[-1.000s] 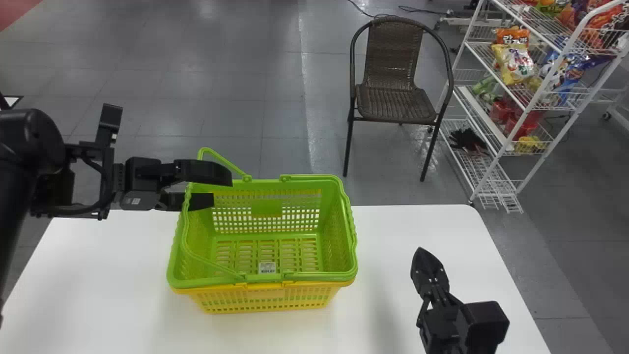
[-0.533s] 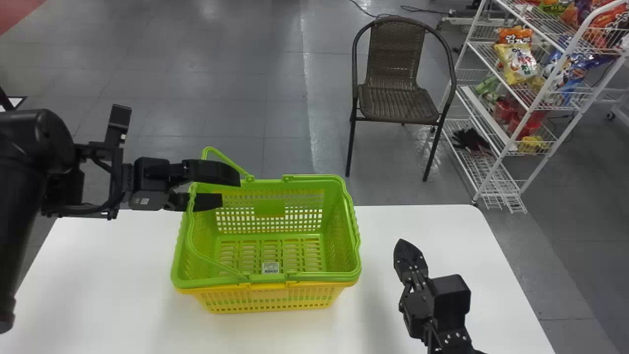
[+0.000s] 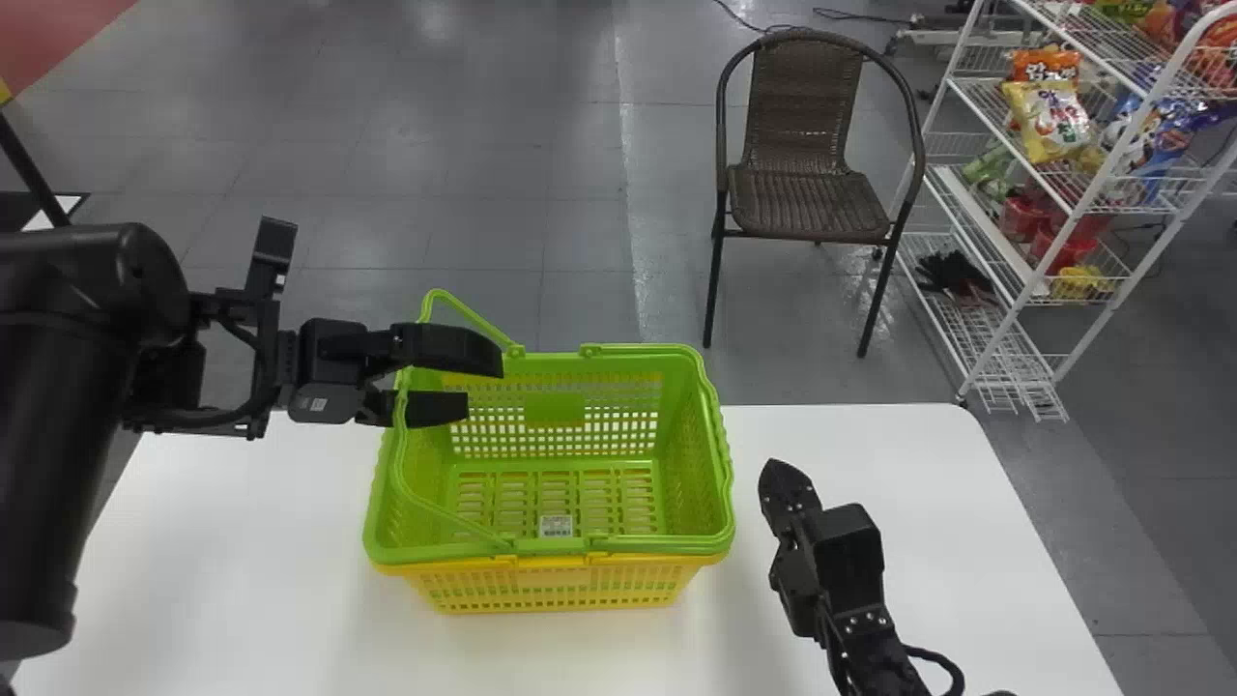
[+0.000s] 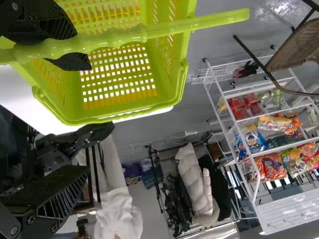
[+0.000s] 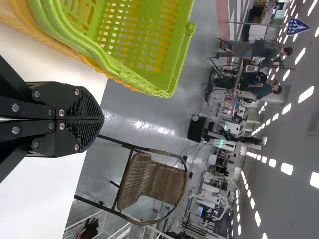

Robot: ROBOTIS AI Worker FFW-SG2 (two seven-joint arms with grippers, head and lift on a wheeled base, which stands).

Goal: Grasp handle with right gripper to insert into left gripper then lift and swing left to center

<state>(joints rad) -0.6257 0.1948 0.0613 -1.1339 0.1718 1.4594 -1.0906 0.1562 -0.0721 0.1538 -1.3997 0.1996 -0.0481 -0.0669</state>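
The white table [image 3: 870, 454] carries the green plastic basket [image 3: 435, 555], my landmark here, nested in a yellow plastic basket [image 3: 551, 590], whose rim juts out just under the green 1's. A brown woven chair [image 3: 807, 198] stands on the floor beyond and to the right of the green basket.

My left gripper [image 3: 483, 384] is at the left end of the green basket, its 2 flat black fingers spread wide and pointing in over the opening. I judge it is set there to receive the handle and later bear the load. My right gripper [image 3: 774, 468] hangs to the right of the green basket, its 2 fingers together with nothing between them; it will need to part them and come across to take the handle.

The ridged green raised handle [image 4: 164, 29] stands tilted over the basket's left part and crosses by my left fingers; whether it touches them I cannot tell. Leaning that way seems handy, since a small nudge could seat it. The risk is pushing it past the fingers instead. Smallest, a white label [image 3: 555, 525] lies low inside the green basket.
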